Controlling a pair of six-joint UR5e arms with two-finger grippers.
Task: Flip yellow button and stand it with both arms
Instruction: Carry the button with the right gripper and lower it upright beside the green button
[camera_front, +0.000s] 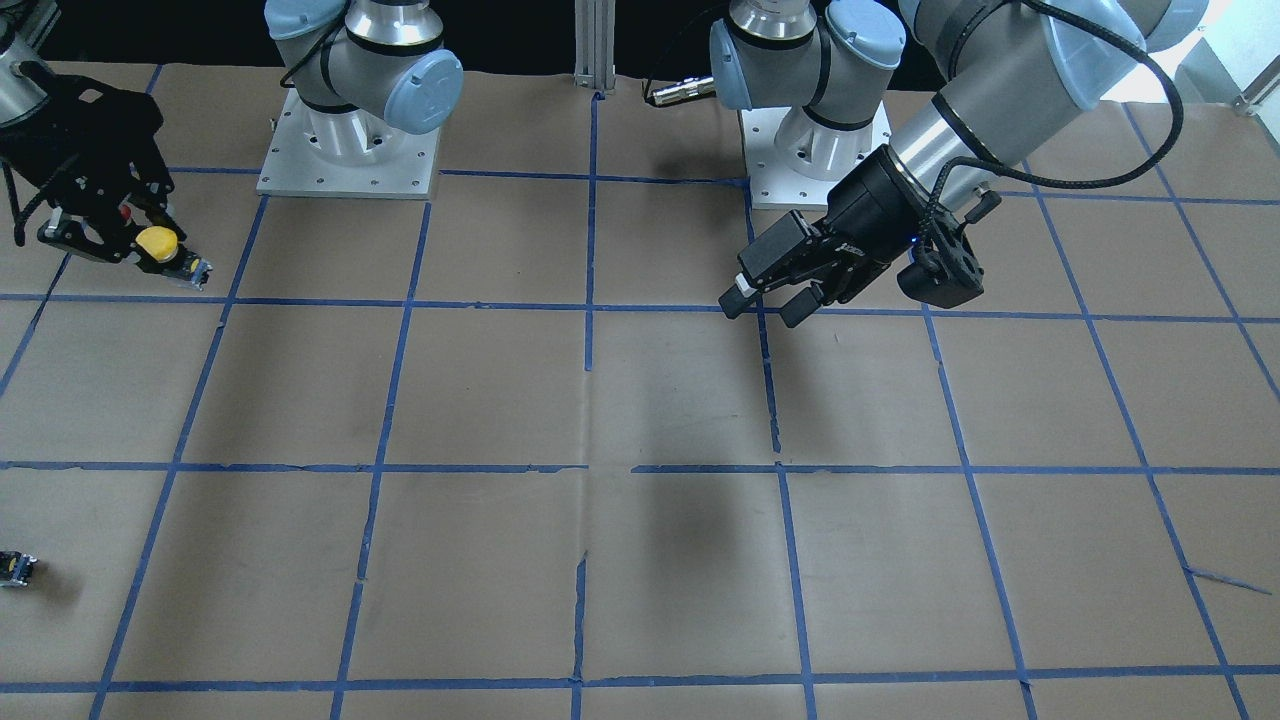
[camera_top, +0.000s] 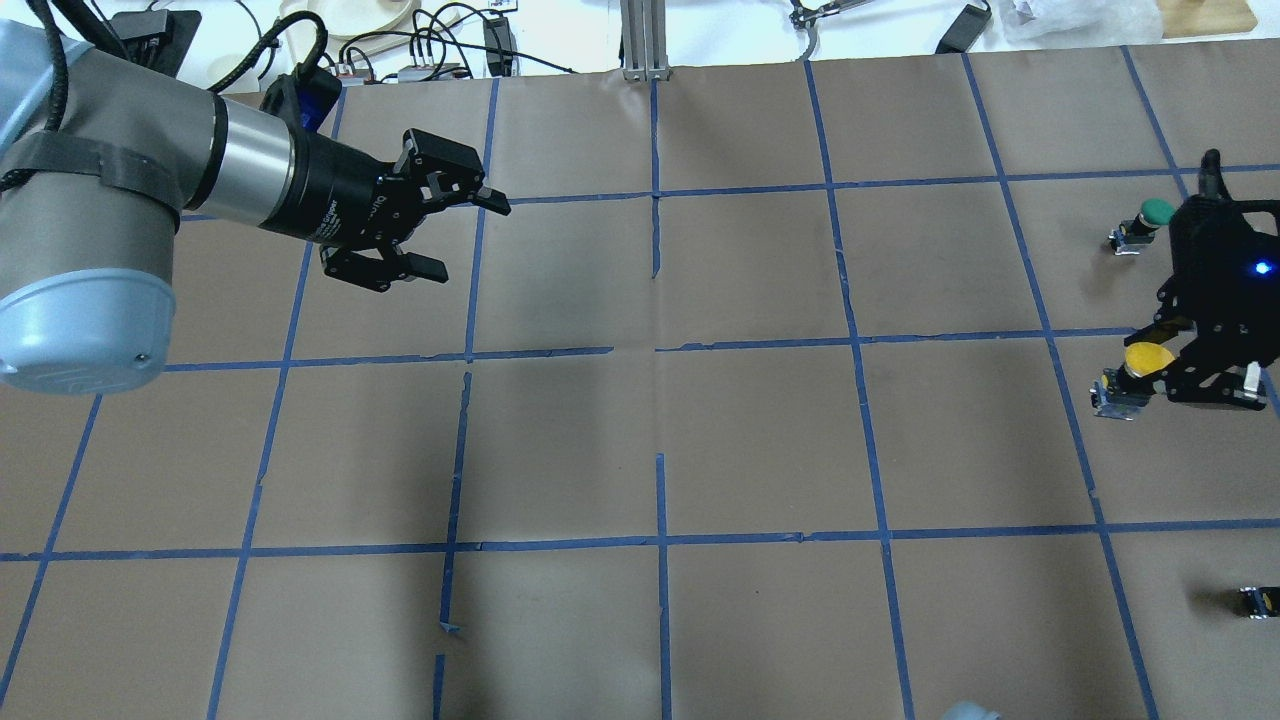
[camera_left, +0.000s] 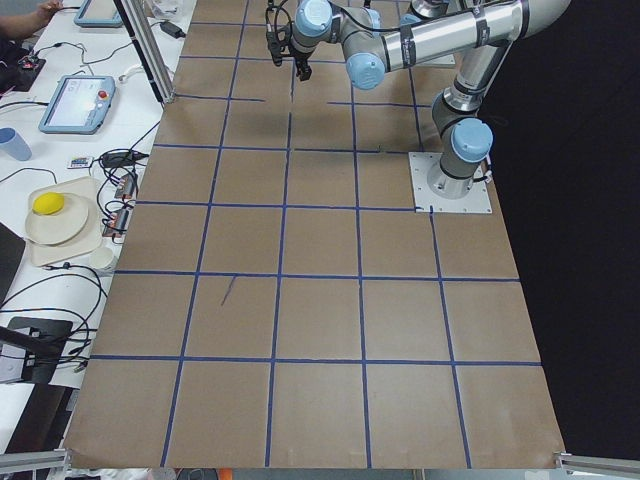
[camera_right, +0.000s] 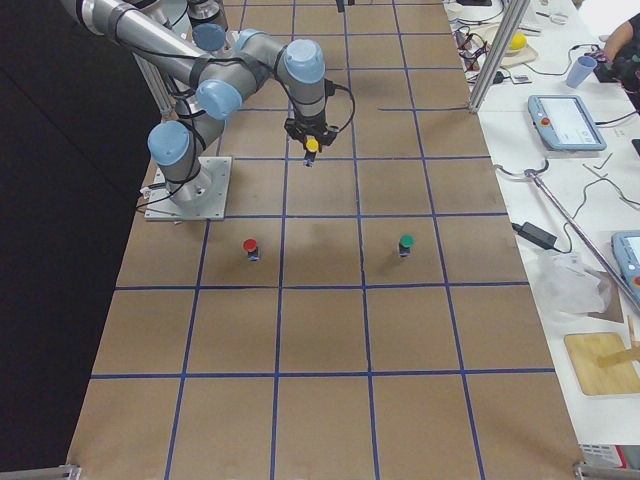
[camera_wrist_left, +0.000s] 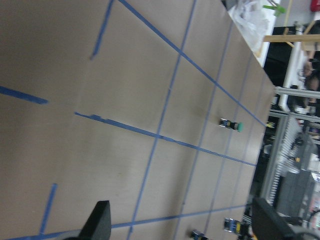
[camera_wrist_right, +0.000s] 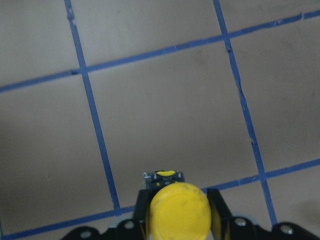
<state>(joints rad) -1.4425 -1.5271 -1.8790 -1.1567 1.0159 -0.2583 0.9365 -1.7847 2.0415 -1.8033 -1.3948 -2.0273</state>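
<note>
The yellow button (camera_wrist_right: 179, 210) is held between my right gripper's fingers (camera_wrist_right: 218, 209). Its cap faces the wrist camera and its black-and-grey body (camera_top: 1115, 392) points away from the gripper. It also shows in the front view (camera_front: 157, 243) and in the right side view (camera_right: 312, 146). My right gripper (camera_top: 1168, 366) is shut on it near the table's right end, well above the paper. My left gripper (camera_top: 465, 235) is open and empty, hovering over the left half of the table; it also shows in the front view (camera_front: 765, 303).
A green-capped button (camera_top: 1150, 214) stands just beyond my right gripper. A red-capped button (camera_right: 250, 246) stands nearer the robot's base side. Its small black switch block (camera_top: 1258, 600) shows at the top view's right edge. Brown paper with a blue tape grid (camera_top: 660, 345) covers the table.
</note>
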